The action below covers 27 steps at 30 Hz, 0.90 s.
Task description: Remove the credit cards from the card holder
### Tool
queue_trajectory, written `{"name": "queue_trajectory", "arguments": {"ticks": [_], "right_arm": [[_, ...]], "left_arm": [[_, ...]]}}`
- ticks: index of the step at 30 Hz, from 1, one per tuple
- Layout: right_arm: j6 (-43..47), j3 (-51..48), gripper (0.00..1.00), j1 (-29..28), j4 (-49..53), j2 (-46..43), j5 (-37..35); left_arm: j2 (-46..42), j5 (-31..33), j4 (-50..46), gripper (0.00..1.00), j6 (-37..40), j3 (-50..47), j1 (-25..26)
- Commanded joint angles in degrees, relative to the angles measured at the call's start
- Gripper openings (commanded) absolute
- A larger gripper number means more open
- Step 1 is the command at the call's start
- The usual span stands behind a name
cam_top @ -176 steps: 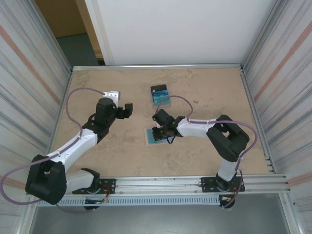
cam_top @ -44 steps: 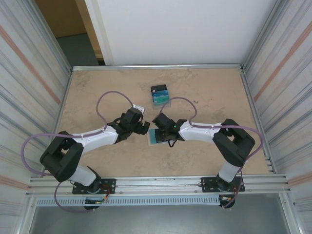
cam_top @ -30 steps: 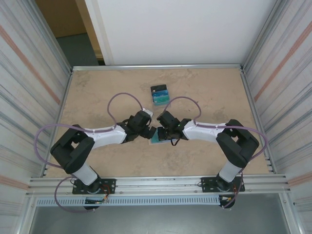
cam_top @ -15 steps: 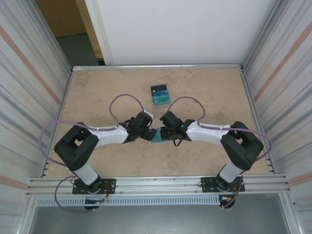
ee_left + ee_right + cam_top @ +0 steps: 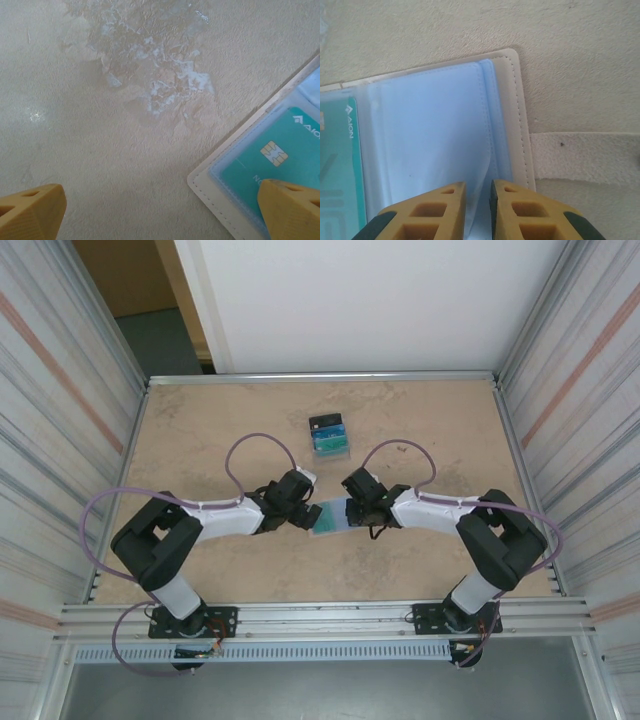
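A: card holder [image 5: 330, 516] status?
B: open flat, centre of bench [image 5: 200, 430], teal card [image 5: 285, 135] inside.
A: grippers?
B: left gripper [image 5: 160, 212] spread wide, one fingertip [image 5: 292, 210] over the teal card. right gripper [image 5: 478, 187] fingers nearly together over blue sleeve [image 5: 430, 130]; can't tell if pinching.

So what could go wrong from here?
The right pincer hangs nearly closed over an empty-looking sleeve of the holder; it might pinch plastic, not a card. The left pincer has one finger over the teal card, the other over bare table; closing could just drag the loose holder.
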<state>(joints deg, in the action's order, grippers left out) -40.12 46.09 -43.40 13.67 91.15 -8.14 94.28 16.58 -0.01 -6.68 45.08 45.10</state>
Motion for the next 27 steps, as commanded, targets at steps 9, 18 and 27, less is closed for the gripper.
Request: {"name": "queue_trajectory", "arguments": {"ticks": [9,18,27], "right_arm": [[-1.6,-2.6,0.28,0.7,6.6,-12.0,-6.1],[0.6,-1.3,0.28,0.6,2.8,-14.7,5.5],[1.2,2.7,0.27,1.5,-2.2,-5.3,17.3]], "left_arm": [[-2.8,3.6,-1.7,0.99,-0.5,0.5,0.3],[-5.0,3.6,-1.5,0.99,-1.5,-0.6,0.3],[-3.3,3.3,-2.3,0.98,-1.8,-1.4,0.3]]}}
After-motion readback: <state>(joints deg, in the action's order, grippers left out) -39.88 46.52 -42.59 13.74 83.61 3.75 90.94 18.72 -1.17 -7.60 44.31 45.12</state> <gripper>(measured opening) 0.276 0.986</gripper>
